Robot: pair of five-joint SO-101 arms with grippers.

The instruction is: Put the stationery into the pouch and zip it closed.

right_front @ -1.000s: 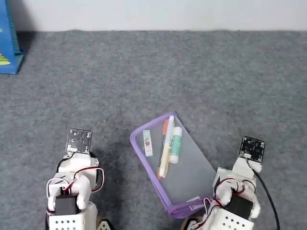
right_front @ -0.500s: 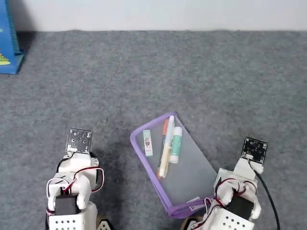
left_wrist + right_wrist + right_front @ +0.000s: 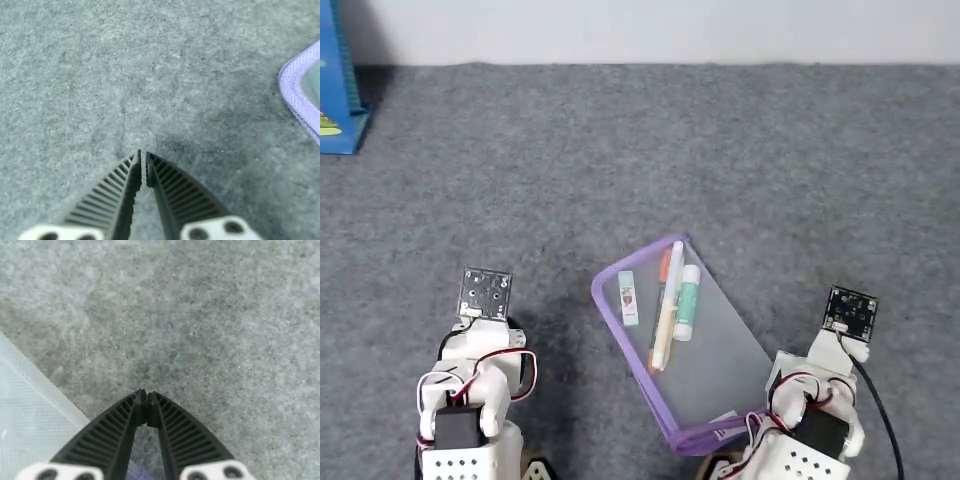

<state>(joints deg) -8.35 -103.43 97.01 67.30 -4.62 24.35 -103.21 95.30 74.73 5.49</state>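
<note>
right end effector [image 3: 146, 395] slightly back, pressed together beside pouch [image 3: 720, 360]; left end effector [image 3: 143, 155] likewise pressed together

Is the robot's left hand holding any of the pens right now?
No, the left hand is shut on nothing above the grey carpet, beside the purple edge of the pouch.

The right arm [image 3: 810, 410] is keeping still near the bench's near edge, beside the pouch [image 3: 720, 360].
</note>
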